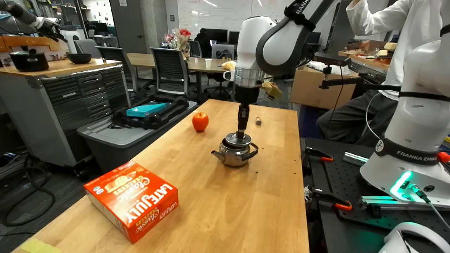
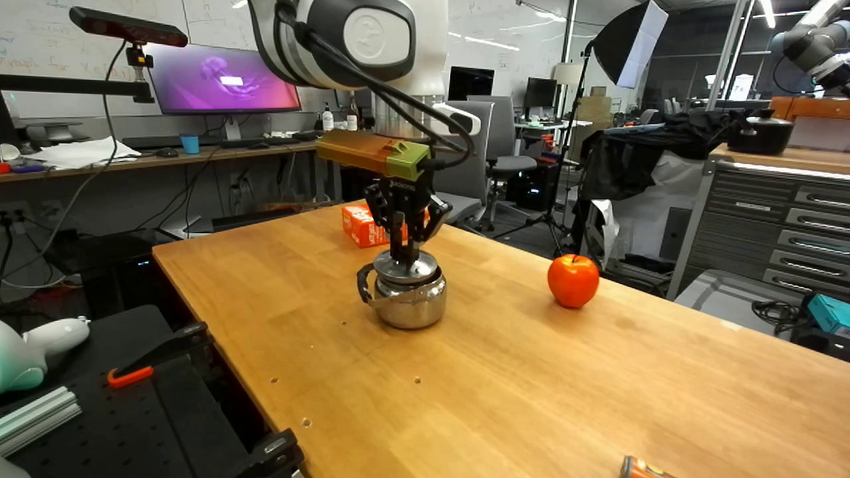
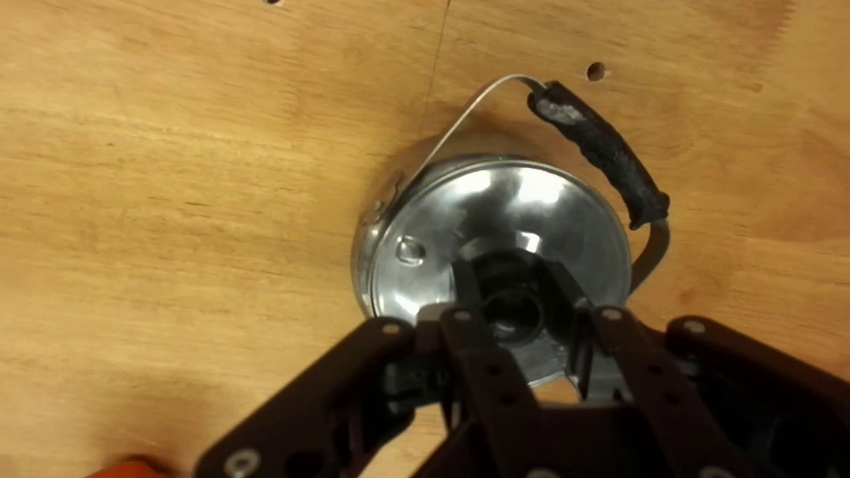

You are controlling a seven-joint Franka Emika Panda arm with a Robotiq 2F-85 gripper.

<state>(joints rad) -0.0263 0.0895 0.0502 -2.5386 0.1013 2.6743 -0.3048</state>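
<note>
Black two-fingered gripper [image 2: 405, 253] pinches the round black knob [image 3: 512, 315] of a shiny metal lid [image 3: 491, 206]

The jaws stand narrow, drawn in on the knob from two sides and pointing straight down; slim and central, the knob looks like the natural hold, letting the lid sit near level from a single pinch. The lid is over the mouth of a squat silver metal teapot [image 2: 413, 309], and in both exterior views it rides a little high, with a dark strip showing beneath its edge. Whether it touches the rim or is just clear of it, I cannot tell.

The teapot stands upright on the pale wooden tabletop [image 1: 246, 211], about midway across it, a spot that seems comfortable to reach. Its curved black handle [image 3: 601, 149] is folded down to the side facing the white robot base [image 1: 407, 165]; upright, it would cross above the lid, so this pose probably frees the way from above. The short metal spout [image 1: 218, 155] points the opposite way.

A red-orange apple [image 1: 200, 122] stands apart from the teapot, near the edge farthest from the base. A red cardboard cracker box with white lettering [image 1: 131, 192] lies flat, well apart too, on a broad face that looks like its steadiest support. A small cylinder with a grey end [image 1: 258, 121], its kind hard to tell, lies on the far side of the teapot from the box
</note>
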